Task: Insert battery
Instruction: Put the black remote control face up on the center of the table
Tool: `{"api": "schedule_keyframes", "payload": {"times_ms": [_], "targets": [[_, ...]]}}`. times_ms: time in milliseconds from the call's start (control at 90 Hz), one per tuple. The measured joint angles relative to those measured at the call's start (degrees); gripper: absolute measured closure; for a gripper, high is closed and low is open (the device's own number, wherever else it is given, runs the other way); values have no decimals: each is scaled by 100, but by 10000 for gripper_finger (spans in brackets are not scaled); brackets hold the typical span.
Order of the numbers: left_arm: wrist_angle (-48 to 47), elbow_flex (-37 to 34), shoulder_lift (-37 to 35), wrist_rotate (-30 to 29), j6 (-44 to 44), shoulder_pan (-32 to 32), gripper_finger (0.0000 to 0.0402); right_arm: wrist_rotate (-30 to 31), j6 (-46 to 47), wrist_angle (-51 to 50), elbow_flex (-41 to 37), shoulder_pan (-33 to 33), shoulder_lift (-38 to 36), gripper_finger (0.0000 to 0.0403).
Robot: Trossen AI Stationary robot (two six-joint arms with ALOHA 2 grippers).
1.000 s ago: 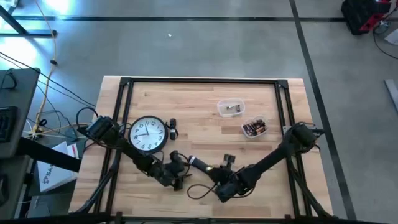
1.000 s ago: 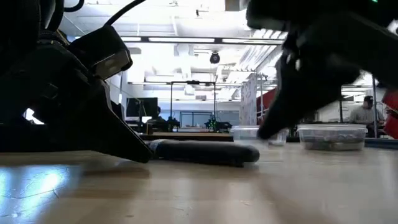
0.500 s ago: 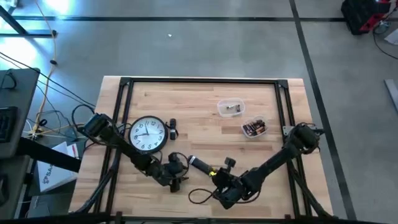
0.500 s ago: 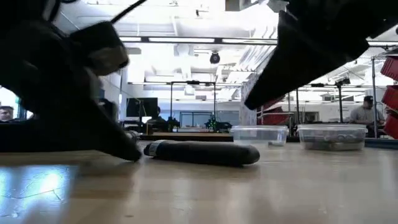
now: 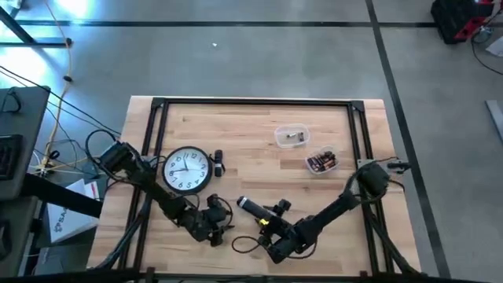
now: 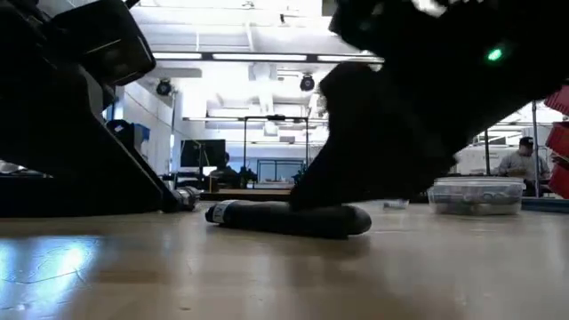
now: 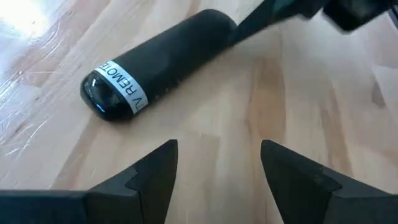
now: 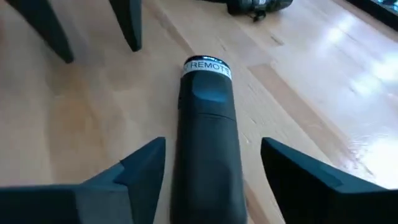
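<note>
Since remote (image 8: 208, 124) lies flat on surface (image 5: 259, 134), right end effector (image 8: 208, 180) straddles it, open, gripping nothing, ready to clamp; left end effector (image 7: 217, 174) waits open nearby.

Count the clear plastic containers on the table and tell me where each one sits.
2. One container sits toward the table's far right, holding a small item. The other container lies just nearer and further right, filled with dark pieces. None seems hidden.

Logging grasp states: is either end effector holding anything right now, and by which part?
Nothing is held. The black cylindrical remote lies on the table between the open right end effector; the left end effector is open nearby.
</note>
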Motion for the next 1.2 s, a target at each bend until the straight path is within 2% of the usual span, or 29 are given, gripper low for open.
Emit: {"api": "schedule_keyframes", "payload": {"times_ms": [422, 678, 878, 1000, 1200], "targets": [[35, 0, -2, -131, 20, 2, 190, -985, -140, 412, 30, -479, 282, 168], [74, 2, -2, -151, 116, 2, 190, -1816, -410, 540, 25, -656, 278, 216], [740, 7, -2, -264, 904, -36, 190, -1863, -474, 544, 22, -652, 273, 247], [1120, 11, -4, -473, 1421, -66, 190, -1872, -620, 543, 8, -617, 204, 247], [1104, 11, -4, -591, 1782, -18, 190, -1941, -1094, 427, -10, -436, -82, 245]]}}
